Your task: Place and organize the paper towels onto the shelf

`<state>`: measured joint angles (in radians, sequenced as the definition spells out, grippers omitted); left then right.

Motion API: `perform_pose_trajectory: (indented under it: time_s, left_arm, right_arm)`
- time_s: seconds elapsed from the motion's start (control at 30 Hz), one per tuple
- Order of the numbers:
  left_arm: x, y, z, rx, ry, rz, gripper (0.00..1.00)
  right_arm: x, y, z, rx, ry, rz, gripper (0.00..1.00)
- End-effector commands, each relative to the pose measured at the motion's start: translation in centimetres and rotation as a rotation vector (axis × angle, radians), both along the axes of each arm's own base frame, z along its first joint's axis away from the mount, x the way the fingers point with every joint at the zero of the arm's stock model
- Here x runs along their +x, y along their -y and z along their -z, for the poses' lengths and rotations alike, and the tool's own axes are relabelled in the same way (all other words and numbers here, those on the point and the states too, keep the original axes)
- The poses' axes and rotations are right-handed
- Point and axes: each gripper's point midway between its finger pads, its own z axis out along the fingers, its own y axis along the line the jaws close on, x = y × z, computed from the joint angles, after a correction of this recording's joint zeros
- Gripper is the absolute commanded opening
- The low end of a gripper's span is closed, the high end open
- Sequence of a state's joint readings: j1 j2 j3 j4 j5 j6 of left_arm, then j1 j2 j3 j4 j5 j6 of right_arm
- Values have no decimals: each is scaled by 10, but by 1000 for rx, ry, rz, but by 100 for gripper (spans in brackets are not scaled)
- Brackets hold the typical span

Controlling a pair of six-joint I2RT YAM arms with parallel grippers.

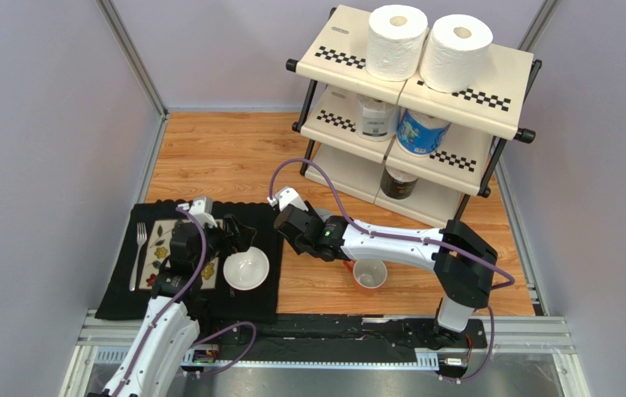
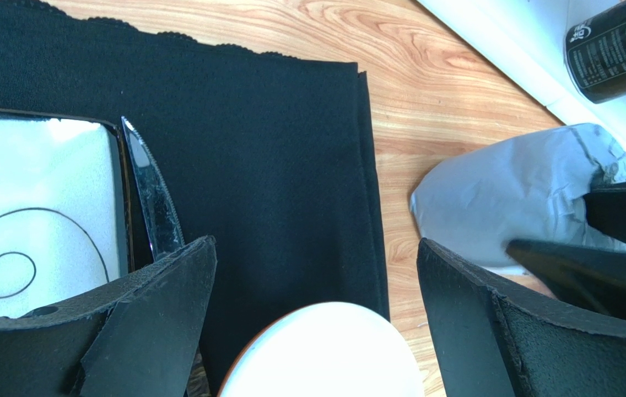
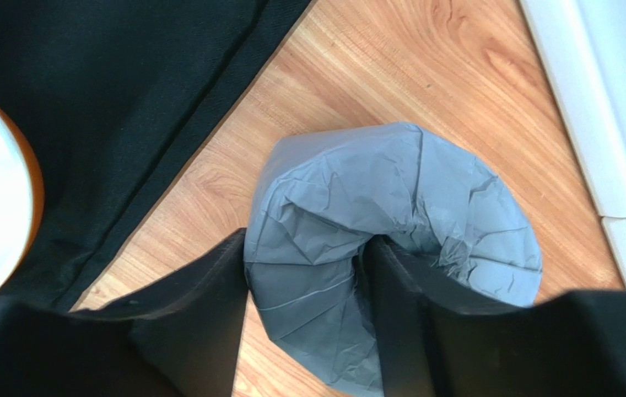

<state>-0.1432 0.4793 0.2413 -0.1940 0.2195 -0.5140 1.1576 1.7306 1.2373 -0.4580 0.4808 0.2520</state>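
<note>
Nearest, the left gripper (image 2: 315, 244) gapes wide above the black mat (image 2: 275, 124); beyond it the right gripper (image 3: 306, 238) pinches the grey roll (image 3: 407, 190) by its wall (one finger inside the core) on the wooden table (image 3: 424, 58); farthest, two white rolls (image 1: 397, 41) top the shelf (image 1: 341, 41).

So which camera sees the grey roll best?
The right wrist view: the grey roll fills the middle, its wall pinched by the right pincer. The left wrist view catches part of it at the right edge. From the top, the right arm hides it.
</note>
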Motion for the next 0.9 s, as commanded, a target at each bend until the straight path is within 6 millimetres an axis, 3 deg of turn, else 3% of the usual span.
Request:
perform_pose_trajectory:
  time_s: [0.0, 0.07, 0.17, 0.33, 0.43, 0.63, 0.87]
  left_arm:
    - [1, -2, -1, 7, 16, -1, 99]
    - [0, -2, 1, 6, 11, 2, 99]
    - [0, -2, -1, 8, 16, 0, 99]
    - [2, -1, -5, 6, 24, 6, 99]
    - [3, -2, -6, -1, 27, -5, 99]
    - [4, -3, -9, -26, 51, -28, 99]
    - [3, 0, -7, -40, 47, -19, 99]
  right_arm:
    - [7, -5, -13, 12, 58, 0, 47]
    - [7, -4, -12, 6, 59, 0, 36]
    - [11, 2, -17, 10, 87, 40, 30]
    - [33, 19, -52, -12, 252, 117, 31]
    - [51, 34, -75, -83, 371, 168, 37]
    - [87, 59, -88, -205, 479, 237, 36]
    - [129, 86, -96, -204, 523, 327, 35]
